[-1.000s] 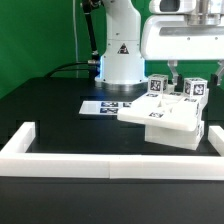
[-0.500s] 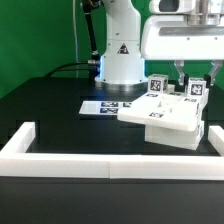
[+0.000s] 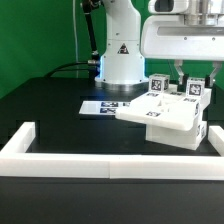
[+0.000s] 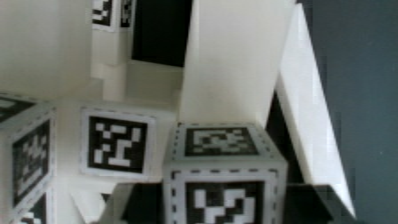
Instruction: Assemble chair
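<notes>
The chair (image 3: 172,117) is a partly joined stack of white slabs at the exterior view's right. Two upright tagged posts stand on it, one at the left (image 3: 157,86) and one at the right (image 3: 195,88). My gripper (image 3: 196,78) comes down from above over the right post, one finger on each side of it. In the wrist view that post's tagged end (image 4: 222,150) fills the space between my dark fingers (image 4: 146,205), which press on both its sides. A tall white slab (image 4: 231,70) rises behind it.
The marker board (image 3: 105,105) lies flat left of the chair. A white border wall (image 3: 60,150) runs along the front and up both sides. The arm's base (image 3: 120,55) stands behind, in front of a green curtain.
The fingers have closed in on the right post. The chair assembly has shifted slightly toward the exterior view's left.
</notes>
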Motion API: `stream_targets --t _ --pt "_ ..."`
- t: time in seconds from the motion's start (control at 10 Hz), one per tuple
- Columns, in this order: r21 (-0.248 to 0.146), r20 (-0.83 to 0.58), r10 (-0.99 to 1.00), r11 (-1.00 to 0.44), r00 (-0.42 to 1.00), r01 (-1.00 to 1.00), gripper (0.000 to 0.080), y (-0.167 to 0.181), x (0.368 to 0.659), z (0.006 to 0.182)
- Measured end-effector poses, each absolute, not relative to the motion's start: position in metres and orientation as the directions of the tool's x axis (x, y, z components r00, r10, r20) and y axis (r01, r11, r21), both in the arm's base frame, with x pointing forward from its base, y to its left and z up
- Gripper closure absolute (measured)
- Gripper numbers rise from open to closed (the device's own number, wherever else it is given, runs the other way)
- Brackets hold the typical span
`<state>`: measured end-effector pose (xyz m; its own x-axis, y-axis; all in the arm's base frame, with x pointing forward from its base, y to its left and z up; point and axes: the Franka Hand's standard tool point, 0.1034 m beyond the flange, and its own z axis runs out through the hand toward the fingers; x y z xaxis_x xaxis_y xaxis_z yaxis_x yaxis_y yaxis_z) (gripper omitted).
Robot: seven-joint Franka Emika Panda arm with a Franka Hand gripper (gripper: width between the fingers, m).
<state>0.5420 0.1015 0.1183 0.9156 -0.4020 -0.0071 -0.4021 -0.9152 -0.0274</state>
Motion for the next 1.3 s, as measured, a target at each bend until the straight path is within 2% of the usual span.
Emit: stream_targets --t 0.5,1.1,1.2,1.3 --pt "-0.025 -0.016 -0.670 -0.742 0.742 -0.670 0.0515 0.1019 0.5420 0.1184" --pt "-0.004 -0.033 -0.852 -0.523 0.523 -0.852 0.0515 0.1002 0.5385 0.1184" --pt "-0.002 -0.033 -0.862 -0.507 0.506 -0.862 0.0457 0.0999 0.5383 0.1175" --pt "-0.001 -0.033 -0.857 -0.514 0.514 -0.858 0.0307 0.0997 0.5381 0.1169"
